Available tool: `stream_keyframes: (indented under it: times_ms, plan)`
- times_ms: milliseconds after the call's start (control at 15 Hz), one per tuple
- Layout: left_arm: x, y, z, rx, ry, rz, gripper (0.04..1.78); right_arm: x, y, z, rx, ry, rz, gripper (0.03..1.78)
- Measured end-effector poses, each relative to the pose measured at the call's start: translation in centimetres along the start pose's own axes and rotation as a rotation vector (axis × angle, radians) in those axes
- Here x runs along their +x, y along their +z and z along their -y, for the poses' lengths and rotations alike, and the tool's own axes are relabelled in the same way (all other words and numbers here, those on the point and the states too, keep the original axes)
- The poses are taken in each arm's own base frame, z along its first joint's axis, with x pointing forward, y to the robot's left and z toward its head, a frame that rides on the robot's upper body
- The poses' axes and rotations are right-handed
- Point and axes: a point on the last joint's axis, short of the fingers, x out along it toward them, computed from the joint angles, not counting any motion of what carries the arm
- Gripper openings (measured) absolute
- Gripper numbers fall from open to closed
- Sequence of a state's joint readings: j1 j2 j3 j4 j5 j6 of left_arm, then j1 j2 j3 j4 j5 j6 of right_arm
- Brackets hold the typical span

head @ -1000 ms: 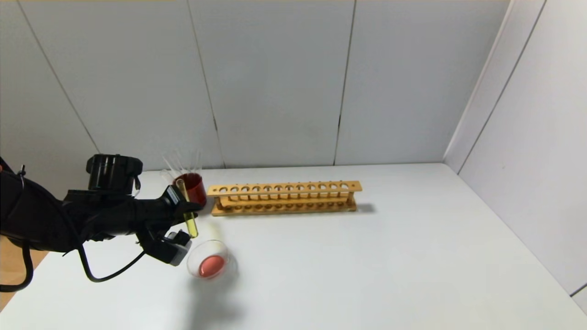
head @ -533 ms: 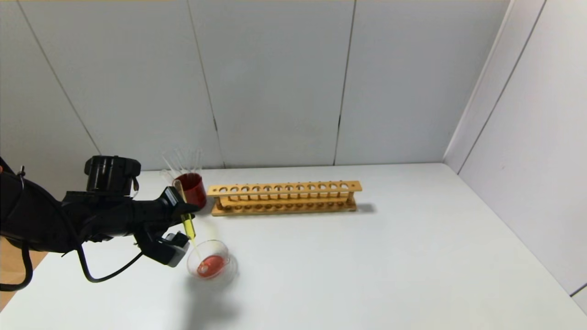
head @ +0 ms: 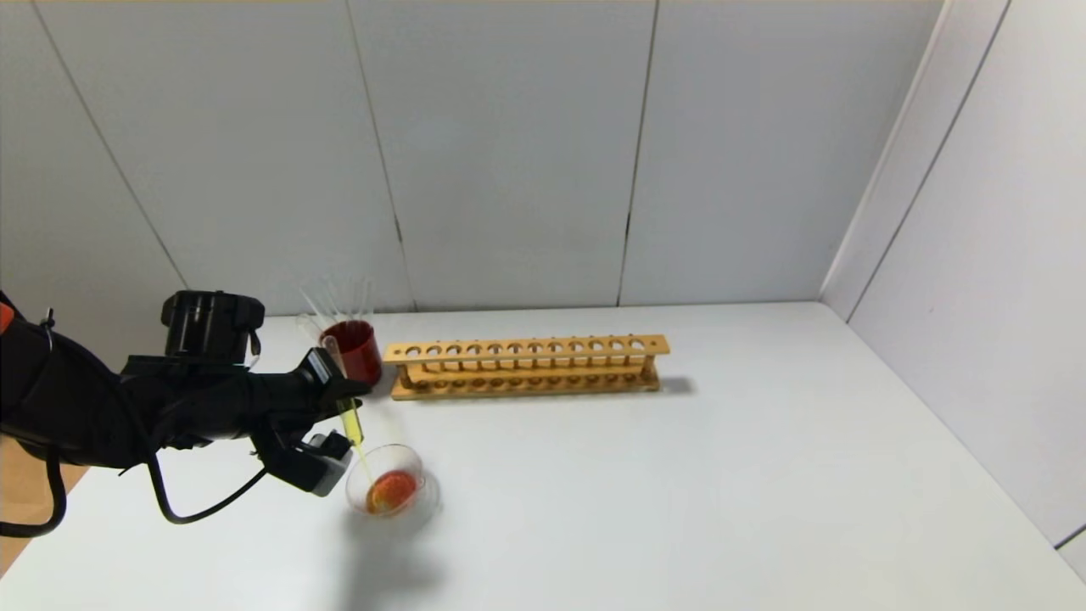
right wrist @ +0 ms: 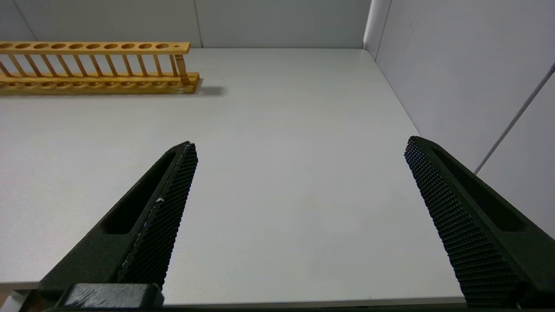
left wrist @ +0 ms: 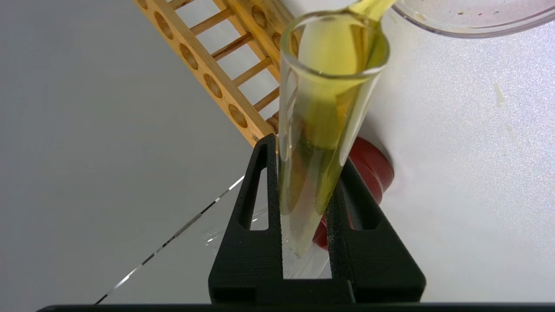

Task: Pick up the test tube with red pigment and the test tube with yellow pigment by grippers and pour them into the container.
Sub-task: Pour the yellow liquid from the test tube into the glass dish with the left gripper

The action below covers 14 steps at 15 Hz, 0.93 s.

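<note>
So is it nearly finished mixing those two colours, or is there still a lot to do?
Nearly. Red liquid already lies in the container, so that pour looks done. Now the left gripper tips the test tube with yellow pigment, and a yellow stream runs into the dish. Some yellow remains in the tube. The right gripper hangs open, idle.

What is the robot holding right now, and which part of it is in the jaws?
The left gripper grips the test tube with yellow pigment around its middle, mouth tilted down over the container. The right gripper holds nothing.
</note>
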<state>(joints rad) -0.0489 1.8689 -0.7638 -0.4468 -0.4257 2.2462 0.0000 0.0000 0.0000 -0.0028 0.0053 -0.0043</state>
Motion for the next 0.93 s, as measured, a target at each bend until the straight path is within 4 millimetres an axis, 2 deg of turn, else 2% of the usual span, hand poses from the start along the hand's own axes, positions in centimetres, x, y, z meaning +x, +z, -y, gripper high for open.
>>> stream_keyframes:
  times_ms: [933]
  plan:
    - [-0.10, 0.04, -0.60, 0.088, 0.010, -0.010, 0.33, 0.00, 0.00, 0.00, 0.000, 0.000, 0.000, 1.75]
